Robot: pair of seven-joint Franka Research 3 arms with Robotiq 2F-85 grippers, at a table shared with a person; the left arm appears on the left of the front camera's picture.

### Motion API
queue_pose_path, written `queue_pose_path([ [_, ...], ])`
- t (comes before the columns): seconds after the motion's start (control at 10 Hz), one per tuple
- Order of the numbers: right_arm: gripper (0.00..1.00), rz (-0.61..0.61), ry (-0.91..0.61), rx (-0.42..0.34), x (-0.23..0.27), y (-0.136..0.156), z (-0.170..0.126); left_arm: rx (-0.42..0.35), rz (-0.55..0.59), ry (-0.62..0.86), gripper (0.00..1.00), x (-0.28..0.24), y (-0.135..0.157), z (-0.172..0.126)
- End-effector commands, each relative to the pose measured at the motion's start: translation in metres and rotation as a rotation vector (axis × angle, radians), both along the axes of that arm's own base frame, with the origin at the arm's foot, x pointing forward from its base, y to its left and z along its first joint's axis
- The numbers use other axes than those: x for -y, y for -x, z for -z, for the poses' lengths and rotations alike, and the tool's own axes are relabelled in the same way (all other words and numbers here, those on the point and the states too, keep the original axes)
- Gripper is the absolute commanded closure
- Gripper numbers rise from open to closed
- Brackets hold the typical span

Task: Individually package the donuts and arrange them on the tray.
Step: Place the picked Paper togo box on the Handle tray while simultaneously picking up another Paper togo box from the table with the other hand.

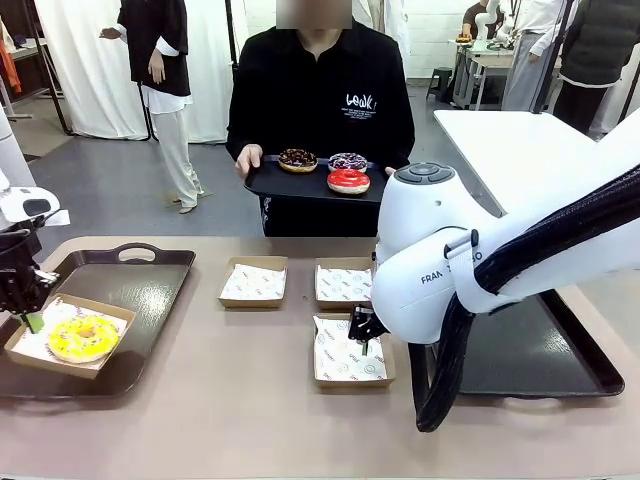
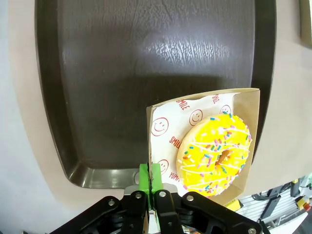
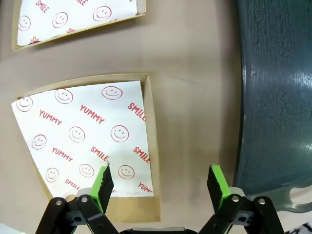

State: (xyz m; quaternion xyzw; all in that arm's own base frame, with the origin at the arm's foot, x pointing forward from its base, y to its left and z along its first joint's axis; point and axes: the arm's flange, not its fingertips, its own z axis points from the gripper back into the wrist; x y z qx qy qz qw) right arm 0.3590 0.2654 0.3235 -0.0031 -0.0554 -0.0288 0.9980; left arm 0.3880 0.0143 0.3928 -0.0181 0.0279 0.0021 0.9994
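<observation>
Pinching the rim of a paper-lined box, the left pincer has its green pads pressed together on the cardboard. The yellow donut lies in that box, which hangs above the left tray at its 7 o'clock corner in the front view. The right pincer stands spread above the bench, straddling the 3 o'clock wall of an empty box. At 12 o'clock a person holds a dark tray bearing the red donut, chocolate donut and purple donut.
</observation>
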Motion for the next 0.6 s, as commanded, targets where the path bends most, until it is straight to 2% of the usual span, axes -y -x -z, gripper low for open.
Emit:
queue_pose_path([
  [0.0,0.00,-0.010,-0.009,-0.021,0.002,-0.001,-0.006,0.067,-0.016,-0.002,0.99,0.011,0.003,0.012],
  [0.2,0.00,-0.006,-0.014,-0.035,0.002,-0.003,-0.004,0.109,-0.019,-0.039,0.99,0.018,0.003,0.019],
  [0.5,0.00,-0.013,-0.034,-0.053,0.003,-0.003,-0.002,0.133,-0.012,-0.039,0.99,0.022,0.005,0.021],
])
